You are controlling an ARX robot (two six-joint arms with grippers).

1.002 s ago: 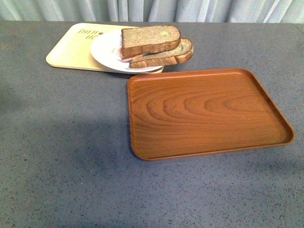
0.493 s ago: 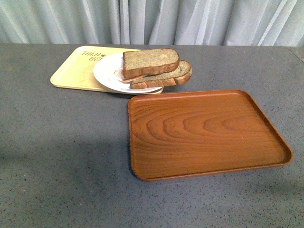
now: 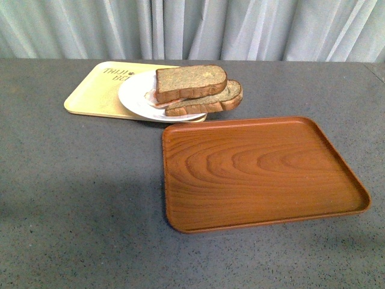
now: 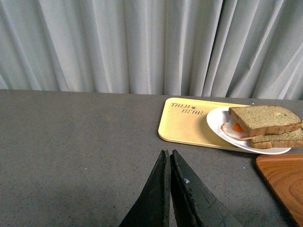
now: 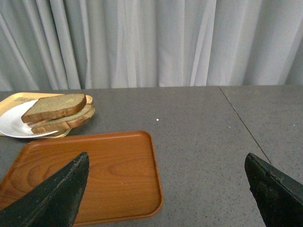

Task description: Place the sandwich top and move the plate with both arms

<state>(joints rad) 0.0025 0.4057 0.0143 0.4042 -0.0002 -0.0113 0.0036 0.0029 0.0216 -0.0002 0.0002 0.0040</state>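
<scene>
The sandwich top, a squarish brown slice, lies on the longer slice on the white plate. The plate rests partly on the pale yellow tray. No arm shows in the front view. In the left wrist view the sandwich top and plate sit far off; my left gripper is shut and empty above bare table. In the right wrist view the sandwich top and plate lie far off; my right gripper is wide open and empty, near the brown tray.
The pale yellow bear-print tray lies at the back left under the plate's edge. The brown wood-grain tray lies in front of the plate, to the right. A grey curtain hangs behind the grey table.
The front view has tilted up, so more of the curtain now shows and everything sits lower in frame. The sandwich, plate and trays keep their places relative to each other.
</scene>
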